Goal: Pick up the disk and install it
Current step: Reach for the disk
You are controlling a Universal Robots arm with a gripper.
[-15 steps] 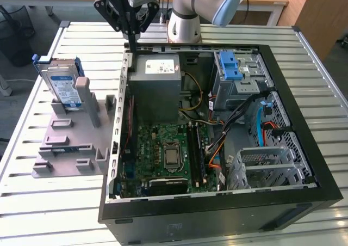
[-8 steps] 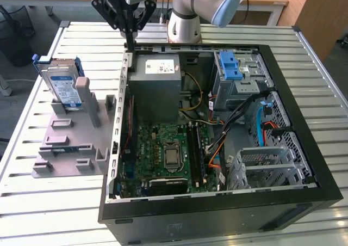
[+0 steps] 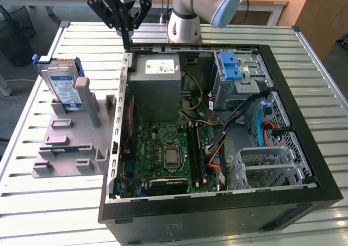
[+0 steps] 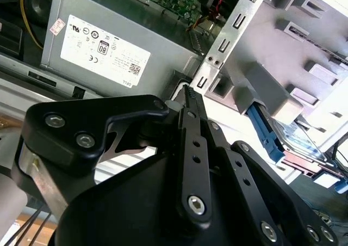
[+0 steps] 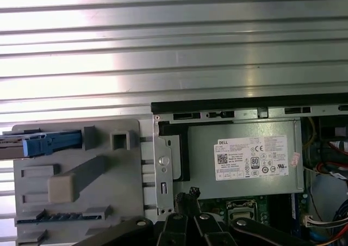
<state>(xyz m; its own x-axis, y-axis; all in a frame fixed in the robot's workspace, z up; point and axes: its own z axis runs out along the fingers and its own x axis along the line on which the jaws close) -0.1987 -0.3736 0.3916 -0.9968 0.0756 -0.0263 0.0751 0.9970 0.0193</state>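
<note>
Heads up, your claw (image 3: pixel 127 43) is pinched together on nothing, hanging by the wall of the open PC case (image 3: pixel 217 209) near the power supply (image 3: pixel 157 74), while the disk (image 3: pixel 62 88) stands upright in the grey holder (image 3: pixel 70 142) on the tabletop (image 3: pixel 54 216), well off to the claw's side, outside the case.

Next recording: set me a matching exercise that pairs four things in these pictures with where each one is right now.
Things:
1. silver metal disk with blue side rails
2. grey power-supply box with white sticker
3. grey metal drive cage with blue plastic latch
4. black gripper

Places:
A. inside the black computer case, towards the exterior view's right
B. above the case's edge, holding nothing
C. standing on edge in the grey plastic holder outside the case
D. inside the case, on the side towards the holder

Pairs: 1-C, 2-D, 3-A, 4-B
</note>
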